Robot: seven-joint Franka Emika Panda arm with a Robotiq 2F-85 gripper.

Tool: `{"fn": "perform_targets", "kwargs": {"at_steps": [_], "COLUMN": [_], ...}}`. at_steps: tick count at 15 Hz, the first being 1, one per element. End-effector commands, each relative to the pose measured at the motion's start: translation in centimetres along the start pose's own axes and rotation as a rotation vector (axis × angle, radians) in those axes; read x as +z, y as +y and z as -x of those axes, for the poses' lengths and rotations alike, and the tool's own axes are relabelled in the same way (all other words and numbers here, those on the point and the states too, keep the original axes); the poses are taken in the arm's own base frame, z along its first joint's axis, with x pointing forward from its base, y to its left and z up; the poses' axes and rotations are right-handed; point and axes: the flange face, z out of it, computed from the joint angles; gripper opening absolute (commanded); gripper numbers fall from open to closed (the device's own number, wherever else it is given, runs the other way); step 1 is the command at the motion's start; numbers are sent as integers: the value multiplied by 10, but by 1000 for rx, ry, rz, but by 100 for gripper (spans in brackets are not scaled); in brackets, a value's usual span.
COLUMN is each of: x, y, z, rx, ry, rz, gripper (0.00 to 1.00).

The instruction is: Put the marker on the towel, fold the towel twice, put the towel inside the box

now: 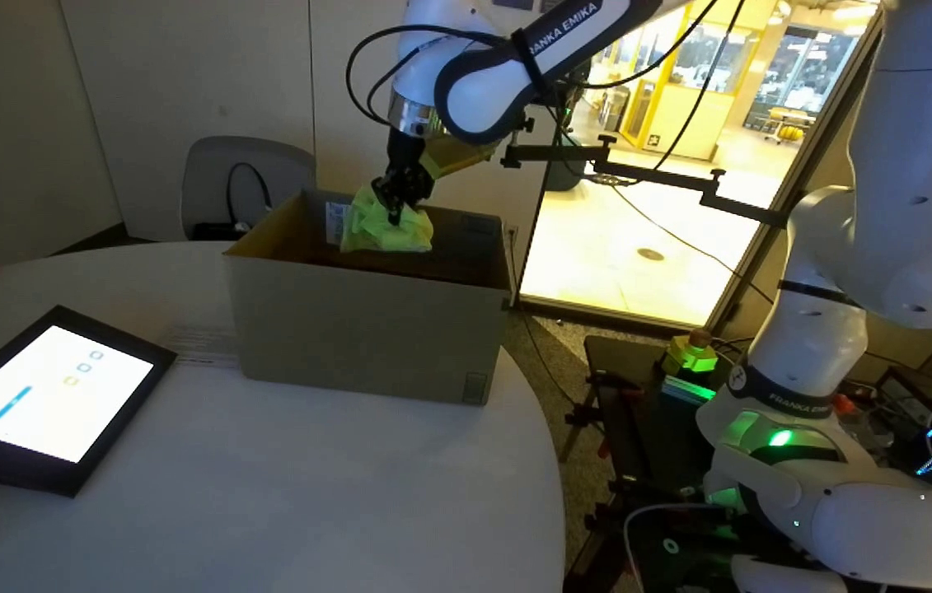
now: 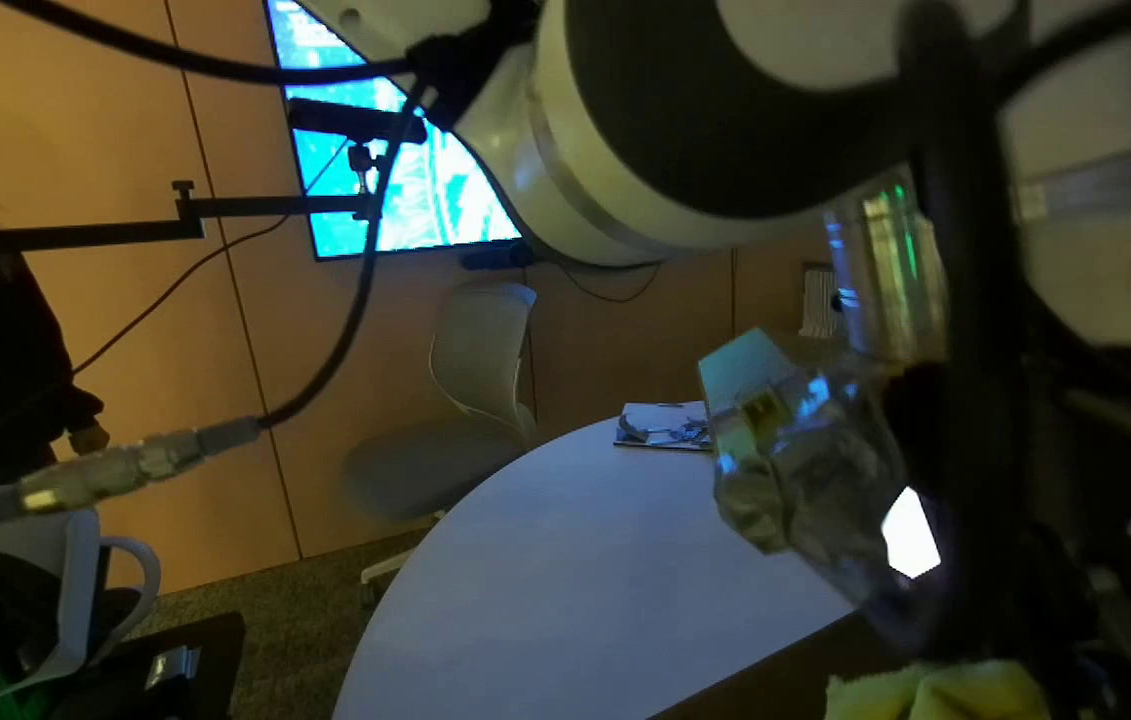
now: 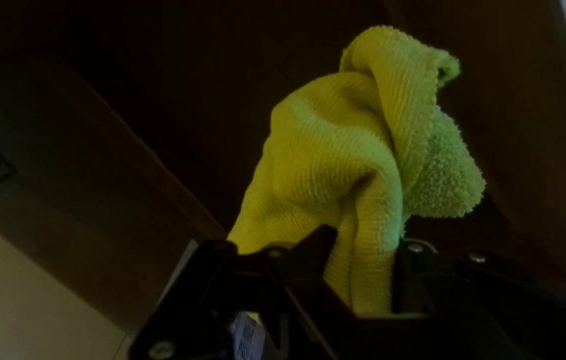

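The yellow-green towel hangs bunched at the mouth of the brown cardboard box, near the far wall with its white label. My gripper points down over the box and pinches the cloth. Seen from the wrist, folds of the towel run between the two black fingers of the gripper, with the dark box interior around them. Whether the cloth touches the box I cannot tell. Only a yellow edge of the towel enters an exterior view at the bottom. The marker is hidden or out of view.
A black-framed tablet with a bright screen lies on the white round table, to the left of the box. Behind the box stands a grey chair. A flat booklet rests near the table's edge. Cables loop along the arm.
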Motion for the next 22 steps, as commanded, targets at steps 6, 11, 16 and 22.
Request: {"fn": "perform_targets", "kwargs": {"at_steps": [6, 11, 16, 22], "x": [88, 110, 94, 28], "y": [22, 27, 25, 18], "z": [-20, -24, -31, -34], "rx": [-19, -36, -51, -64], "ry": [-366, -468, -473, -379], "rz": [-92, -88, -87, -92], "gripper": [14, 43, 82, 100]}}
